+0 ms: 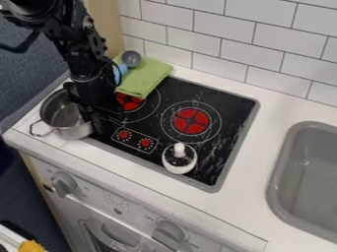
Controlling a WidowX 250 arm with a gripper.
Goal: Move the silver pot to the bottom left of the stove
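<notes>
In the camera view, the silver pot (74, 130) is positioned beside the claw (99, 123); whether the claw is parted or clamped cannot be determined.

Silver pot (74, 129) seen at the left edge of the stove (230, 123).
Its open mouth is turned upward, its right side partly hidden.

Back wall (223, 29): white brick-shaped tiles, thin dark lines between | left of the tiles: light brown wood panel (109, 24) | far left: rough blue-gray panel (23, 69) | white countertop (240, 209): gray sink (282, 152) set in at the right | under its front edge: white machine front (131, 209), round gray knobs (64, 183)
</notes>
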